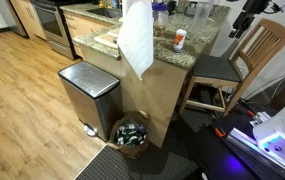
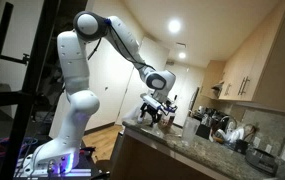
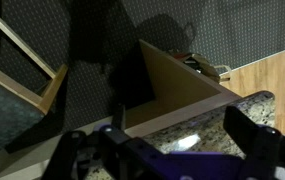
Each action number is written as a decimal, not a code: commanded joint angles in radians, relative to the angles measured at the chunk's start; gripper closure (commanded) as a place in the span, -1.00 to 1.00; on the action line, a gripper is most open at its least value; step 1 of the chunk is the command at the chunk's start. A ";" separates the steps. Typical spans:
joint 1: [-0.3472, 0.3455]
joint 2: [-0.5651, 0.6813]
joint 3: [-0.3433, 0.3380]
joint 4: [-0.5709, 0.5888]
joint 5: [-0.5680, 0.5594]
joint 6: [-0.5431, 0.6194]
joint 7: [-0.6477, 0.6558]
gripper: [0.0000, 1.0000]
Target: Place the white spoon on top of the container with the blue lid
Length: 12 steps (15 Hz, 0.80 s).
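Observation:
My gripper point(image 3: 162, 138) is open and empty, hovering over the corner of the granite counter point(image 3: 212, 120). It also shows above the counter end in the second exterior view, and by the chair back in the first. A small bright white patch point(image 3: 187, 142) lies on the granite between the fingers; I cannot tell whether it is the white spoon or glare. A small item with a dark blue top point(image 1: 158, 11), which may be the container with the blue lid, stands among the clutter at the back of the counter, too small to be sure.
A white bottle with an orange label point(image 1: 179, 39) stands on the counter. A white towel point(image 1: 135, 38) hangs over its edge. A wooden chair point(image 1: 244, 58) stands beside the counter end. A steel bin point(image 1: 87, 95) and a paper bag point(image 1: 132, 132) stand on the floor.

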<state>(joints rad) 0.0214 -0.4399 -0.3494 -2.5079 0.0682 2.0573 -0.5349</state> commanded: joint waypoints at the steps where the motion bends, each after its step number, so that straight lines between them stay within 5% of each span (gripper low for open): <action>1: -0.032 0.005 0.030 0.001 0.015 -0.003 -0.012 -1.00; 4: -0.019 0.049 0.052 0.047 0.045 -0.007 0.038 -1.00; 6: -0.018 0.029 0.033 0.077 0.076 -0.110 -0.005 -1.00; 12: -0.004 0.061 0.095 0.054 0.090 -0.005 0.062 -1.00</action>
<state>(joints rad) 0.0175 -0.4294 -0.3110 -2.4527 0.1262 1.9810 -0.5004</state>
